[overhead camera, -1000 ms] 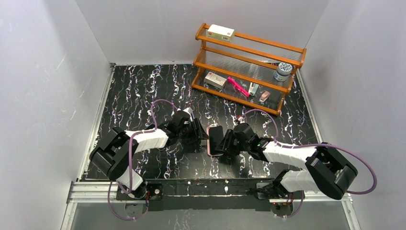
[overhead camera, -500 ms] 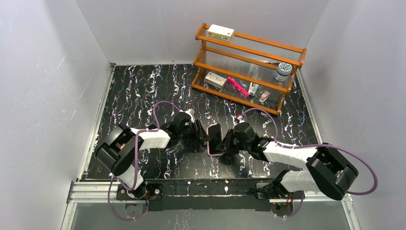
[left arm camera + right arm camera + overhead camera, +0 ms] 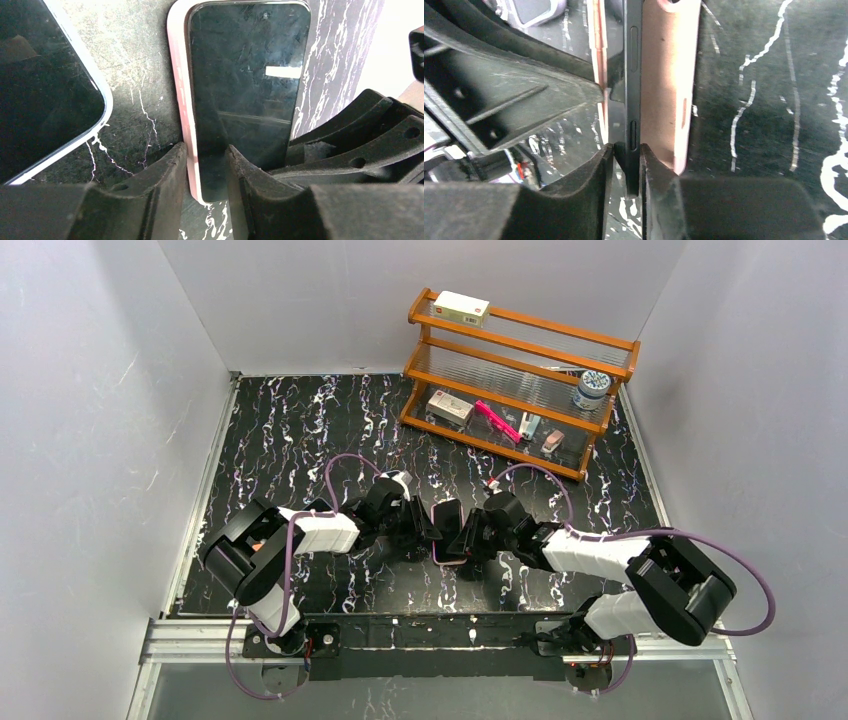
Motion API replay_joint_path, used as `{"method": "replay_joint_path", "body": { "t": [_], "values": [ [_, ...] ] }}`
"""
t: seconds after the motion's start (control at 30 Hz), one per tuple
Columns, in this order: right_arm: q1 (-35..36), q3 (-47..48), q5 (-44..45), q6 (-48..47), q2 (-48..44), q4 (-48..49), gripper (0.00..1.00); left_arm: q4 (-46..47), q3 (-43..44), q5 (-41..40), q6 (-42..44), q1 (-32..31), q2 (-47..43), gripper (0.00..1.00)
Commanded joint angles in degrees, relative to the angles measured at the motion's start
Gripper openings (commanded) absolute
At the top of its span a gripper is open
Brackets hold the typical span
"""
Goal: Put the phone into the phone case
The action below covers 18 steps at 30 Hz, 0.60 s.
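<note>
the phone (image 3: 245,90) sits tilted in the pink case (image 3: 179,100), screen showing (one long edge is still out). left gripper (image 3: 206,160) is part open astride the case's long rim; right gripper (image 3: 626,150), from the case's other side, pinches the phone's thin edge. a second phone (image 3: 40,100) lies just beside the case, and the rack (image 3: 520,350) stands well behind the case

Left tool (image 3: 432,535) and right tool (image 3: 462,540) around phone (image 3: 245,90) and phone case (image 3: 669,85) — bare tabletop (image 3: 280,430) far left, rack (image 3: 510,375) far right.
</note>
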Motion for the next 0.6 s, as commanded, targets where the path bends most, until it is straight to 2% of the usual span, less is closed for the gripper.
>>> {"method": "replay_joint_path", "body": {
  "t": [0.0,0.1,0.27,0.43,0.57],
  "values": [
    [-0.3,3.5,3.0,-3.1,-2.1,-7.1,0.37,-4.2,-0.3,-2.8,1.0,-0.6,0.7,0.3],
    [-0.6,5.6,4.9,-4.5,-3.8,-14.1,0.46,-5.3,-0.3,-3.7,1.4,-0.6,0.6,0.3],
    [-0.9,7.9,7.4,-7.1,-6.4,-20.7,0.52,-5.6,-0.1,-3.9,1.6,-0.6,0.3,0.3],
    [-2.3,10.1,9.8,-12.2,-6.4,-20.9,0.53,-6.8,0.7,-4.4,2.5,-0.6,-1.0,0.33],
    [-3.2,11.9,10.0,-14.9,-2.9,-19.4,0.47,-8.5,2.3,-5.8,3.8,-0.6,-1.3,0.38]
  ]
}}
